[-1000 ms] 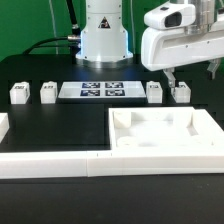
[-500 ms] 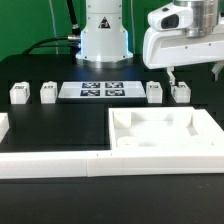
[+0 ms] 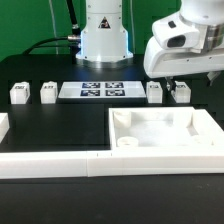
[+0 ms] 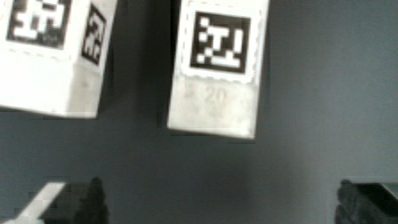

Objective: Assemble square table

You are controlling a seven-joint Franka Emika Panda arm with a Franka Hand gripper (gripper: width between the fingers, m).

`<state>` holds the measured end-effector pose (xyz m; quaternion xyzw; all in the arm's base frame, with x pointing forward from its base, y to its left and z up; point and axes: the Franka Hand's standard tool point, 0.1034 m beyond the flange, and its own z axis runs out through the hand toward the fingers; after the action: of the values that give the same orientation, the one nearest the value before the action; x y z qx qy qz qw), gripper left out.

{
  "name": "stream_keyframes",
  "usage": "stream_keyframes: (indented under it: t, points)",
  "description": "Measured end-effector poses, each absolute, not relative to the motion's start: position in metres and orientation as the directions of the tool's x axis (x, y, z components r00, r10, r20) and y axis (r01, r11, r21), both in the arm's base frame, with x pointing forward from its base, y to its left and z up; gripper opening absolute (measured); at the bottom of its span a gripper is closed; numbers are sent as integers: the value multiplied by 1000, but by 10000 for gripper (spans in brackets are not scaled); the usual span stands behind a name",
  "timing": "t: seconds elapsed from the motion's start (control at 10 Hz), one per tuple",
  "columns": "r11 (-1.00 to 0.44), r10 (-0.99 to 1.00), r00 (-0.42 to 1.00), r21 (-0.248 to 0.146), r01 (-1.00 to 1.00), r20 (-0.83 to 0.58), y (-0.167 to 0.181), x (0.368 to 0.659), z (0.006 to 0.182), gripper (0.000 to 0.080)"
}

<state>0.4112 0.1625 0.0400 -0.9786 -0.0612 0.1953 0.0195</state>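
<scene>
The square table top (image 3: 160, 131), white with a raised rim and round corner sockets, lies at the exterior view's front right. Four small white block legs with tags stand in a back row: two at the left (image 3: 18, 94) (image 3: 48, 93) and two at the right (image 3: 153, 92) (image 3: 181, 92). My gripper (image 3: 175, 80) hangs just above the two right legs, open and empty. In the wrist view the gripper (image 4: 217, 205) has its dark fingertips (image 4: 63, 205) spread wide, with two tagged legs (image 4: 222, 70) (image 4: 54, 55) lying beyond them on the black table.
The marker board (image 3: 97, 90) lies in the back row between the leg pairs. A long white L-shaped rail (image 3: 50, 162) runs along the front, turning up at the left edge. The robot's base (image 3: 104, 35) stands behind the marker board.
The hand has shifted a little and tilted above the two right legs. The fingers stay open. No part has moved.
</scene>
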Motion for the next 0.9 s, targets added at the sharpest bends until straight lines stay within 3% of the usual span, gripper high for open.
stream_keyframes:
  t: [0.5,0.9]
  points:
    - [-992,116,716,-49,114,-688,165,403,33,649]
    - [-991,125,613,-63,122,-780,166,402,27,649]
